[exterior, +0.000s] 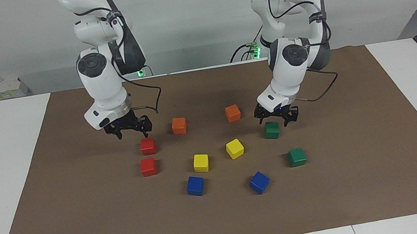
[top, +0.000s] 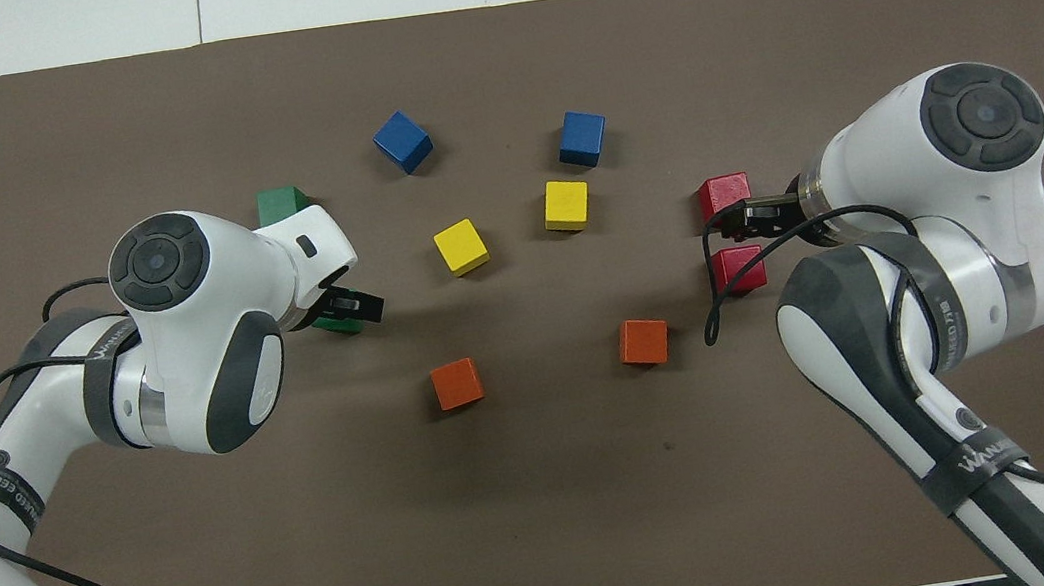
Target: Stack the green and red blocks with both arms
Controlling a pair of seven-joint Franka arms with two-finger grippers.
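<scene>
Facing view: brown mat point(exterior: 366, 176) w/ both arms low over it — left gripper point(exterior: 277, 116), jaws apart, just above nearer green block point(exterior: 271, 130), other green block point(exterior: 297, 157) farther out; right gripper point(exterior: 131, 131), jaws apart, just above nearer of two red blocks point(exterior: 148, 146).

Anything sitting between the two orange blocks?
No. The mat between the two orange blocks is bare, as the facing view shows.
</scene>
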